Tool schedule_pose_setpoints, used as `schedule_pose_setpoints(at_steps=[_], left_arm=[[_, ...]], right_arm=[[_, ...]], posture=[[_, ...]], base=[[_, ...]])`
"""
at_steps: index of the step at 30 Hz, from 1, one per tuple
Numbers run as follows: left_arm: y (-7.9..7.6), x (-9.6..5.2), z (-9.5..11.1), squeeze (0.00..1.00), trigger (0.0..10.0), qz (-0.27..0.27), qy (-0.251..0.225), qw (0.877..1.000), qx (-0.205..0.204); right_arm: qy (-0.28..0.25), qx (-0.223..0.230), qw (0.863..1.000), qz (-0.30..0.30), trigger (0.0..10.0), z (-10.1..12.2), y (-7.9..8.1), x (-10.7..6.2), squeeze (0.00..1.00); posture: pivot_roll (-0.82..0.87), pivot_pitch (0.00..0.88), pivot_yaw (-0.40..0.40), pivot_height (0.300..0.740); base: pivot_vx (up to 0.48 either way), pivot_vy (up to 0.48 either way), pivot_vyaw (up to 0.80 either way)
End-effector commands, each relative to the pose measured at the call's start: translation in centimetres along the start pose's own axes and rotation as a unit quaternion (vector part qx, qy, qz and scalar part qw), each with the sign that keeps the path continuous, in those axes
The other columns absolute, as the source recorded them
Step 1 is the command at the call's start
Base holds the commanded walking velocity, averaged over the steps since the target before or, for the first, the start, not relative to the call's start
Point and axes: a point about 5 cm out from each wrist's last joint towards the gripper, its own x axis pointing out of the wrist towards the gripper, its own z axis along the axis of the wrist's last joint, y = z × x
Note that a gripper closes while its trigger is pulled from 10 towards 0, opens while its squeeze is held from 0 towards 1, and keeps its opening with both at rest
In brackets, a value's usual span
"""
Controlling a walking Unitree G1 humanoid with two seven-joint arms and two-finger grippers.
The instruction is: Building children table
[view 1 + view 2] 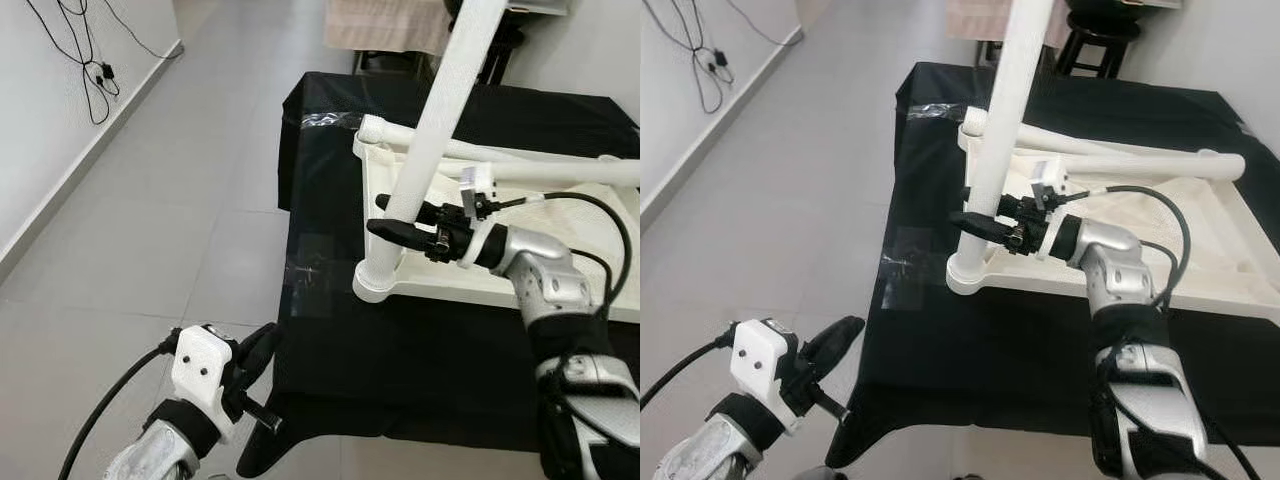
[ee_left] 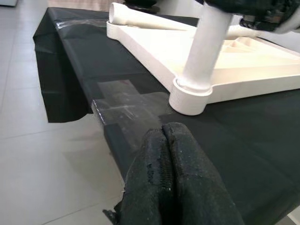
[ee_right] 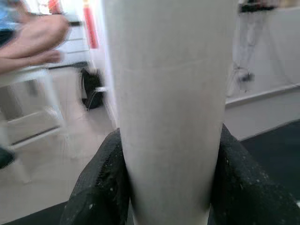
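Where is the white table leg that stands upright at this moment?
The upright white leg stands in the near-left corner socket of the upturned white tabletop, on the black-covered table; the right gripper clasps it just above the socket.

You see table leg [image 1: 440, 110]: smooth white plastic, slight sheen | tabletop [image 1: 520, 270]: same white plastic | desk [image 1: 330, 340]: matt black cloth, glossy clear tape patches | fingers [image 2: 173, 187]: rough black padding | floor [image 1: 170, 230]: glossy grey tile
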Motion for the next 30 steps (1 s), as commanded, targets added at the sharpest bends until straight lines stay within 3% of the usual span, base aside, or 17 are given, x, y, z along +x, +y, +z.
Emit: schedule_pose_setpoints(at_steps=[1,2,3,4,5,8,11,16,17,18,21,22,24,26,28,29,30], left_arm=[[0.0,-0.3,0.1,0.00,10.0,0.002,0.000,1.000,-0.001],[0.2,-0.4,0.1,0.00,10.0,0.002,0.000,1.000,-0.001],[0.3,-0.4,0.2,0.00,10.0,0.002,0.001,1.000,-0.001],[0.3,-0.4,0.2,0.00,10.0,0.002,0.001,1.000,-0.001],[0.4,-0.4,0.2,0.00,10.0,0.002,0.001,1.000,0.000],[0.7,-0.3,0.1,0.00,10.0,0.003,0.002,1.000,0.002],[0.7,-0.2,0.1,0.00,10.0,0.003,0.001,1.000,0.003],[0.8,-0.1,0.1,0.00,10.0,0.004,0.000,1.000,0.002],[0.8,-0.1,0.1,0.00,10.0,0.004,0.001,1.000,0.001],[0.7,-0.1,0.1,0.00,10.0,0.003,0.001,1.000,0.002],[0.7,-0.1,0.1,0.00,10.0,0.002,0.001,1.000,0.002],[0.6,0.0,0.1,0.00,10.0,0.002,0.001,1.000,0.002],[0.6,0.0,0.1,0.00,10.0,0.002,0.001,1.000,0.002],[0.6,0.0,0.1,0.00,10.0,0.002,0.001,1.000,0.002],[0.6,0.1,0.1,0.00,10.0,0.002,0.001,1.000,0.001],[0.5,0.1,0.1,0.00,10.0,0.002,0.001,1.000,0.001],[0.5,0.2,0.0,0.00,10.0,0.002,0.000,1.000,0.000]], right_arm=[[0.066,0.020,0.990,-0.121,0.0,-3.5,2.3,1.2,0.00],[0.085,0.012,0.960,-0.266,0.0,-4.5,3.4,1.9,0.00],[0.105,0.028,0.926,-0.363,0.0,-5.4,5.4,1.9,0.00],[0.105,0.028,0.926,-0.363,0.0,-5.4,5.4,1.9,0.00],[0.116,0.039,0.909,-0.397,0.0,-6.1,7.5,2.2,0.00],[0.124,-0.011,0.925,-0.359,0.0,-5.9,8.0,3.1,0.00],[0.114,0.007,0.916,-0.386,0.0,-5.7,6.8,2.8,0.00],[0.104,-0.005,0.920,-0.377,0.0,-5.2,7.4,3.4,0.00],[0.107,-0.001,0.917,-0.385,3.3,-4.9,8.0,3.7,0.00],[0.099,0.008,0.914,-0.394,10.0,-4.8,7.9,3.6,0.00],[0.068,0.013,0.920,-0.386,10.0,-3.8,7.6,3.9,0.00],[0.046,0.024,0.933,-0.356,10.0,-3.3,7.4,4.3,1.00],[0.022,0.038,0.946,-0.323,10.0,-2.7,7.3,4.8,1.00],[0.022,0.038,0.946,-0.323,10.0,-2.7,7.3,4.8,1.00],[0.005,0.041,0.961,-0.275,10.0,-2.3,7.0,5.1,1.00],[0.001,0.050,0.975,-0.216,10.0,-2.3,6.5,5.2,1.00],[0.003,0.041,0.986,-0.159,10.0,-2.2,5.6,5.0,0.00]], posture=[[0.12,0.170,-0.094,0.740],[0.11,0.172,-0.091,0.740],[0.10,0.178,-0.083,0.740],[0.10,0.178,-0.083,0.740],[0.09,0.177,-0.075,0.740],[0.09,0.163,-0.069,0.740],[0.11,0.162,-0.086,0.740],[0.09,0.161,-0.083,0.740],[0.08,0.159,-0.074,0.740],[0.08,0.159,-0.074,0.740],[0.08,0.158,-0.065,0.740],[0.08,0.155,-0.066,0.740],[0.08,0.154,-0.067,0.740],[0.08,0.154,-0.067,0.740],[0.08,0.150,-0.069,0.740],[0.09,0.144,-0.075,0.740],[0.09,0.141,-0.077,0.740]], base=[[0.000,0.000,0.00],[0.000,0.000,0.00],[0.000,0.000,0.00],[0.000,0.000,0.00],[0.000,0.000,0.00],[0.000,0.000,0.00],[0.000,0.000,0.00],[0.000,0.000,0.00],[0.000,0.000,0.00],[0.000,0.000,0.00],[0.000,0.000,0.00],[0.000,0.000,0.00],[0.000,0.000,0.00],[0.000,0.000,0.00],[0.000,0.000,0.00],[0.000,0.000,0.00],[0.000,0.000,0.00]])
